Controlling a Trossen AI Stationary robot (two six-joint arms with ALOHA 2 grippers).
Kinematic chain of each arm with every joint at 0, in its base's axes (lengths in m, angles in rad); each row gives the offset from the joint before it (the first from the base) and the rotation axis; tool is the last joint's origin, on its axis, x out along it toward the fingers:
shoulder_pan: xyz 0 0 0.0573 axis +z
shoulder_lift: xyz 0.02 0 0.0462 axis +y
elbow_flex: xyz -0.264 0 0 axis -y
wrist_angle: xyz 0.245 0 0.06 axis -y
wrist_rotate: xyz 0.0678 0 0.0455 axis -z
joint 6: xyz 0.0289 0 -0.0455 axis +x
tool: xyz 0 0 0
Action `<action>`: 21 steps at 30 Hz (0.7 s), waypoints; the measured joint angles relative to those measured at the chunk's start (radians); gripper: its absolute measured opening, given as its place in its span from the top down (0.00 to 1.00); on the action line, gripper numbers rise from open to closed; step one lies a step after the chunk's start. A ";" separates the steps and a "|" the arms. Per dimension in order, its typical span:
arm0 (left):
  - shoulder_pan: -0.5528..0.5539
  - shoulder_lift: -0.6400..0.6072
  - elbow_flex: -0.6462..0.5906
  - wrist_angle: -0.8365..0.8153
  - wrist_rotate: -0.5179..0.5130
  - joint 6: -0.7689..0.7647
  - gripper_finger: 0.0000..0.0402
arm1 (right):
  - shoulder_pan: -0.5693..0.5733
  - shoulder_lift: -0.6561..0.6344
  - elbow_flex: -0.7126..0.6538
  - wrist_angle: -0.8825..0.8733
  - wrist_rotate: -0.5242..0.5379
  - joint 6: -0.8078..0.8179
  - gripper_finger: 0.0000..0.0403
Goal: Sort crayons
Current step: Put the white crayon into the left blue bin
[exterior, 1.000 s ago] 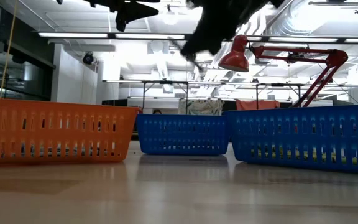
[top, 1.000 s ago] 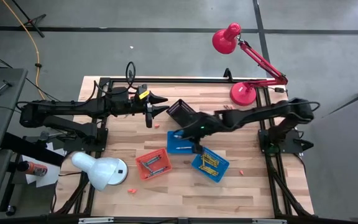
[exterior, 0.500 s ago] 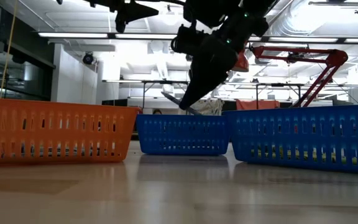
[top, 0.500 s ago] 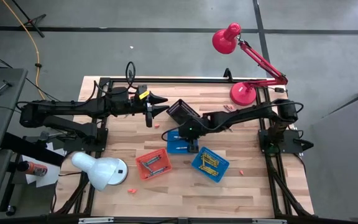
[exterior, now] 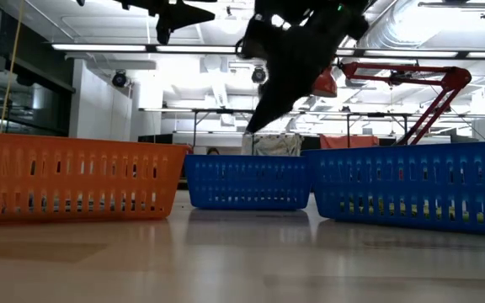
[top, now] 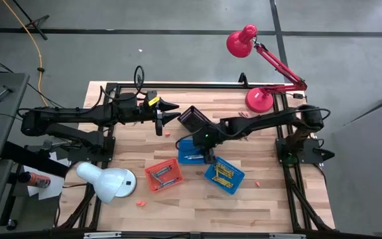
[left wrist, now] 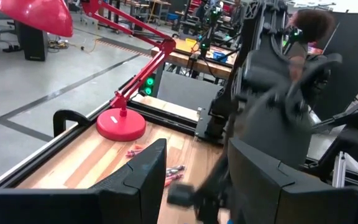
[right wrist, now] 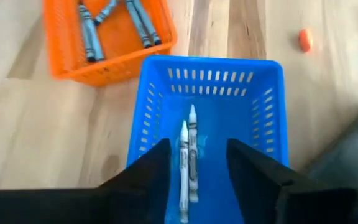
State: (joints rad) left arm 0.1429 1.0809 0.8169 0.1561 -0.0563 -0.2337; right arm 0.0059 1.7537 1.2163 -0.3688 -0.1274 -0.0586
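Crayons (right wrist: 188,158), two white, lie in blue basket (right wrist: 271,137); right tool (right wrist: 197,163) hangs above, fingers apart, empty. Drop step looks finished. Next: fetch loose crayons from tabletop (top: 144,153). Left tool (top: 171,111) waits, wide.

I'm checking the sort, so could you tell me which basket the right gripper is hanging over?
The middle blue basket with two white crayons. The right gripper hangs open directly above it; the orange basket and other blue basket sit aside.

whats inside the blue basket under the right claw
Two white crayons lie side by side on the floor of the blue basket. The open right claw hovers above them and hides the basket's near end.
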 joint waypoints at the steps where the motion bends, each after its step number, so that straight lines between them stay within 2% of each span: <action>1: 0.000 0.000 0.000 0.000 0.000 0.000 0.61 | -0.005 -0.022 0.000 -0.016 -0.002 -0.009 0.60; 10: 0.000 0.000 0.000 0.000 0.000 0.000 0.61 | -0.096 -0.227 -0.002 -0.283 0.022 0.009 0.57; 13: 0.000 0.000 0.000 0.000 -0.001 0.000 0.61 | -0.116 -0.265 -0.008 -0.303 0.022 0.016 0.57; 17: 0.000 0.000 0.000 -0.001 -0.001 0.000 0.61 | -0.129 -0.336 -0.131 -0.135 0.020 0.084 0.57; 21: 0.000 0.000 0.000 -0.001 -0.001 0.000 0.61 | -0.132 -0.437 -0.336 0.113 0.025 0.257 0.57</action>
State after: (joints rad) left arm 0.1429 1.0809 0.8169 0.1551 -0.0574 -0.2333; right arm -0.1257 1.3165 0.8801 -0.2561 -0.1023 0.1988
